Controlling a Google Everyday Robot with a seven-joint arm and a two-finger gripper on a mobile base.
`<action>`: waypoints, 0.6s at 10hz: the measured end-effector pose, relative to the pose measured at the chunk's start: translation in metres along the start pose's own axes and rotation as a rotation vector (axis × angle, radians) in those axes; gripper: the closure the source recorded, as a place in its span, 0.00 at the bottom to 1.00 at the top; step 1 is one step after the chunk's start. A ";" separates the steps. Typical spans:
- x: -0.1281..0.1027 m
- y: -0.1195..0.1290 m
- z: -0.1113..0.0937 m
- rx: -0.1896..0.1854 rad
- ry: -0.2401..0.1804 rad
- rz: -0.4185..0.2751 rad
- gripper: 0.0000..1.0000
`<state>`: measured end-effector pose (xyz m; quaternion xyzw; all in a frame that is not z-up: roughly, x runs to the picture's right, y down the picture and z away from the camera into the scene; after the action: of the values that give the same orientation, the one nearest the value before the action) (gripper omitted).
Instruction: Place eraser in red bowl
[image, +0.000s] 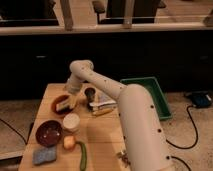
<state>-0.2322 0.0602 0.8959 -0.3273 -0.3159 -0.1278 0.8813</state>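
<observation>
Gripper: my gripper hangs at the far left of the table, over the right rim of the nearer-to-wall red bowl.
Jaw state: cannot tell; my own wrist covers it from this view.
Eraser: I take the pale block lying in that red bowl, just beside my gripper, to be the eraser. Whether I am touching it I cannot tell.
Second bowl: a darker red bowl sits nearer the front edge, apart from me, nothing visible in it.
Step in hand (judgement): the release over the bowl, or just about it.
How to do it well: keep low over the bowl's middle, not over the rim, so the block lands flat and does not bounce out. Let go only when motionless.
Exit: lift straight up before swinging away.
Neighbours to mind: white cup just in front of the bowl, dark cup to its right; a sideways sweep could knock either.
Risk: block caught on the rim, tipping the bowl.
</observation>
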 end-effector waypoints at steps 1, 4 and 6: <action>0.000 -0.001 -0.001 0.000 -0.002 -0.002 0.20; -0.002 0.001 -0.002 0.001 -0.011 -0.015 0.20; -0.002 0.002 -0.004 0.007 -0.018 -0.020 0.20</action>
<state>-0.2314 0.0591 0.8916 -0.3221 -0.3276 -0.1327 0.8782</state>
